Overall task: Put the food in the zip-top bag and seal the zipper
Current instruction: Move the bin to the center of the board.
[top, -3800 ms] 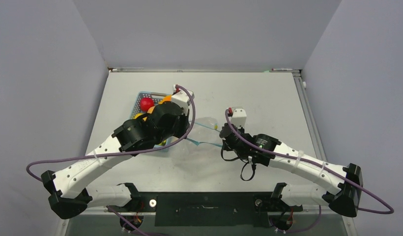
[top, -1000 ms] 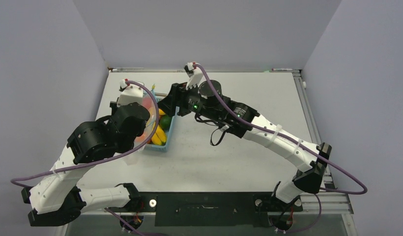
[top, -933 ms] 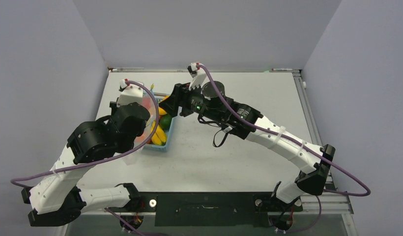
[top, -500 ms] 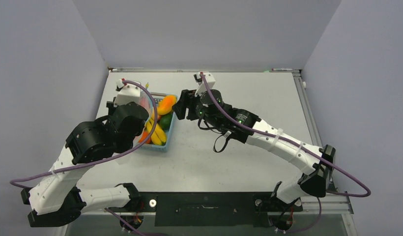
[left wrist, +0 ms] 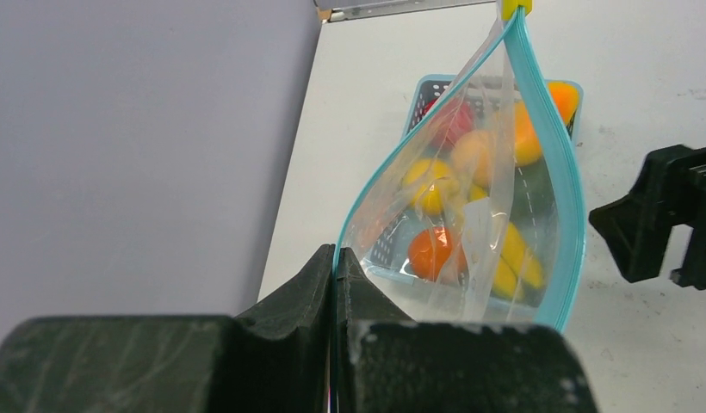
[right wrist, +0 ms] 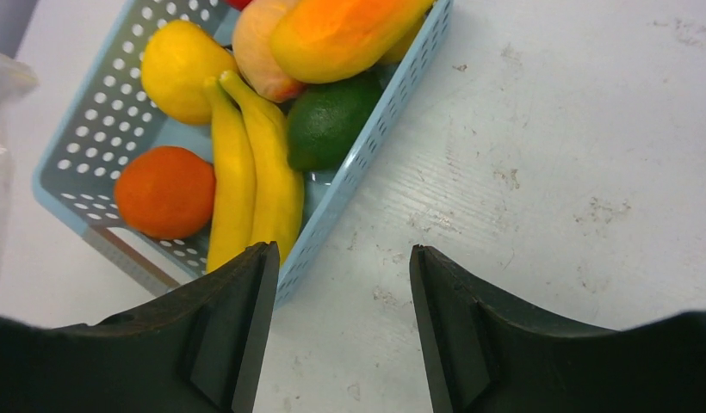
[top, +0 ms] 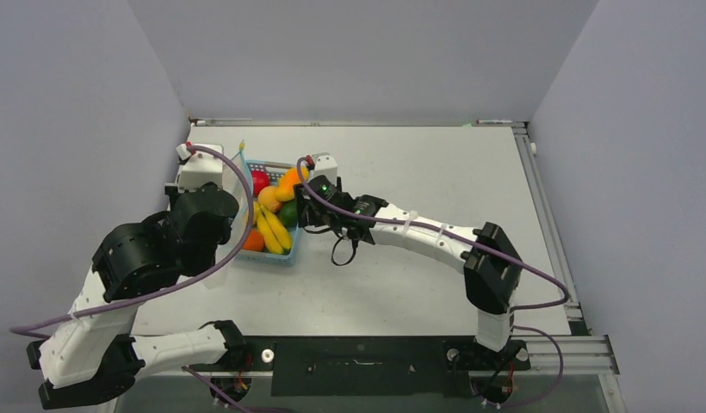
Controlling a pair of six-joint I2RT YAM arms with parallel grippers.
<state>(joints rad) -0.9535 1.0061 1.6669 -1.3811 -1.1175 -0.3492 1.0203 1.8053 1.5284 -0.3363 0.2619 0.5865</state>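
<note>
Along the left side of the white bench (right wrist: 548,172), the crinkly clear plastic zip-top bag (left wrist: 474,232) is held up just beside the light-blue perforated plastic basket (right wrist: 380,129). The left jaws are clamped tight on one end of its mouth, pinching the narrow teal zipper strip (left wrist: 579,232). That hold seems meant to let the mouth gape into a loop so pieces can be dropped through. Nothing looks to be inside the bag yet. The small plastic fruits and vegetables (right wrist: 246,172) all lie in the basket: yellow bananas, a lemon, an orange, a dark green piece and a peach-coloured one. The right jaws stand about half spread and empty above the basket's long wall beside the green piece, probably lining up for a pick.
</note>
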